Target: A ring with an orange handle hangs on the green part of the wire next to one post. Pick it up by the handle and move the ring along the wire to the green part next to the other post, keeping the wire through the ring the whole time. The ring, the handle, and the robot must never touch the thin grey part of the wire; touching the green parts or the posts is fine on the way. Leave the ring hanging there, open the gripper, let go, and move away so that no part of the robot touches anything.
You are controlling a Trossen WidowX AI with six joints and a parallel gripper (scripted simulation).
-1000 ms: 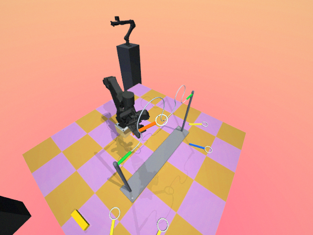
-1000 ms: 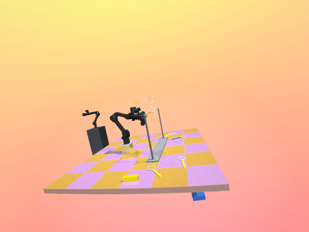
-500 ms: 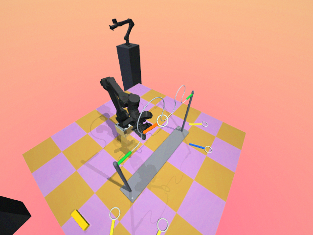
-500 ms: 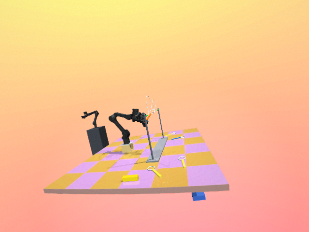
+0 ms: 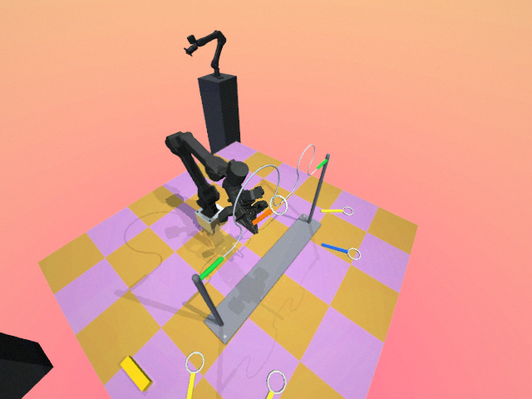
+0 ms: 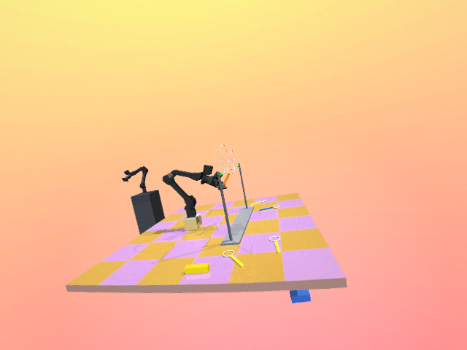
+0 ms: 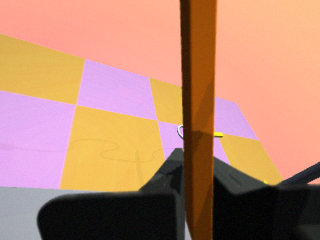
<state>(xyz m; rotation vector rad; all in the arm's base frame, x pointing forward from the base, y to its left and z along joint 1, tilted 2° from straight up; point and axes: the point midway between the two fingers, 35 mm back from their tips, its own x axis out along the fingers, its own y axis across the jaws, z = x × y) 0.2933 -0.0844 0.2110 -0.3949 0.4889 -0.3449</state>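
Note:
My gripper (image 5: 258, 219) (image 6: 224, 185) (image 7: 186, 154) is shut on the orange handle (image 5: 263, 215) (image 6: 226, 179) (image 7: 200, 100), which slants up to the white ring (image 5: 286, 208) (image 6: 234, 170). The ring appears to be around the grey wire (image 5: 269, 165) at the dip between its large near loop and its smaller far loop; whether they touch cannot be told. In the top view, the near green part (image 5: 212, 268) joins the near post (image 5: 209, 300) (image 6: 225, 211), and the far green part (image 5: 322, 164) (image 6: 238, 165) joins the far post (image 5: 318, 189) (image 6: 242, 186). The wrist view does not show the ring.
The grey base plate (image 5: 274, 266) (image 6: 239, 226) lies below the wire. A yellow-handled ring (image 5: 332, 210) and a blue-handled ring (image 5: 334, 248) lie beyond it. Two more yellow-handled rings and a yellow block (image 5: 135, 372) (image 6: 196, 268) lie on the near side. The near loop rises close to my arm.

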